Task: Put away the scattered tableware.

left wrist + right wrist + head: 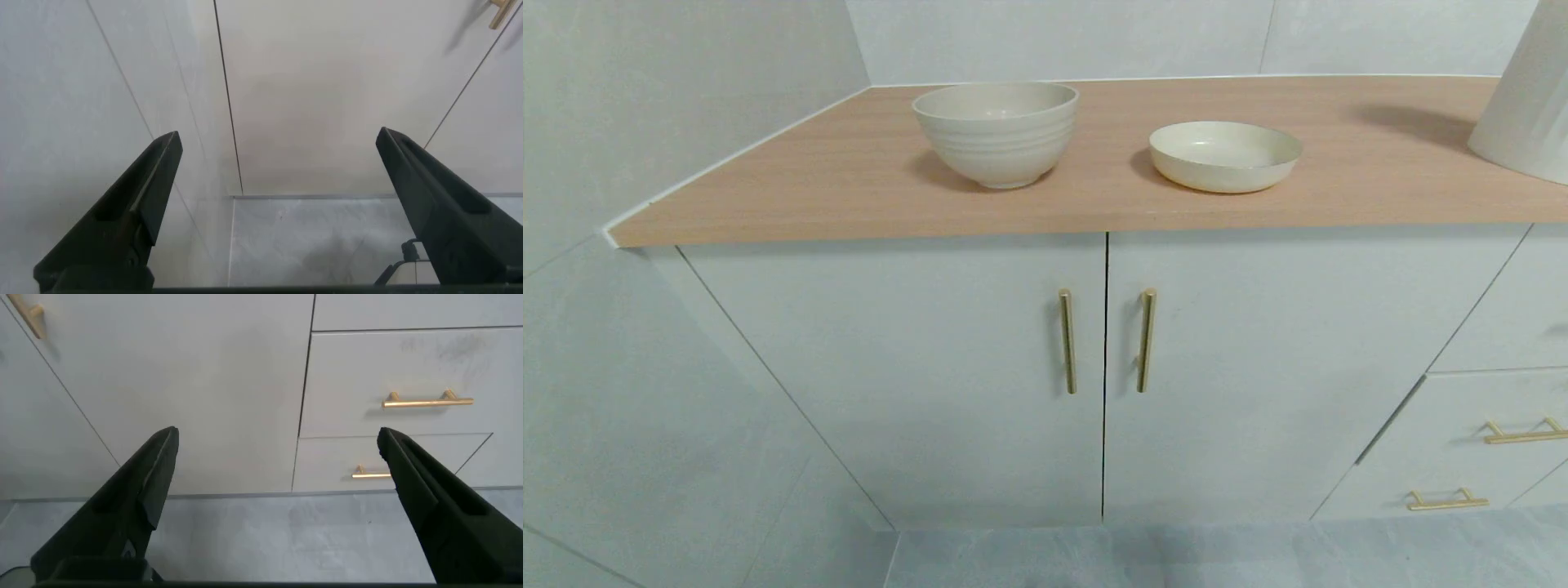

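sitting on the wooden counter (849, 184) are a deep ribbed bowl (996, 135) toward the left corner and a shallow dish (1225, 155) near its right, the two apart. two closed cabinet doors (915, 367) with gold handles (1067, 340) stand below. the left claw (276, 137) gapes wide and empty, low before the cabinet; the right claw (276, 434), equally wide, faces the drawers (409, 376)
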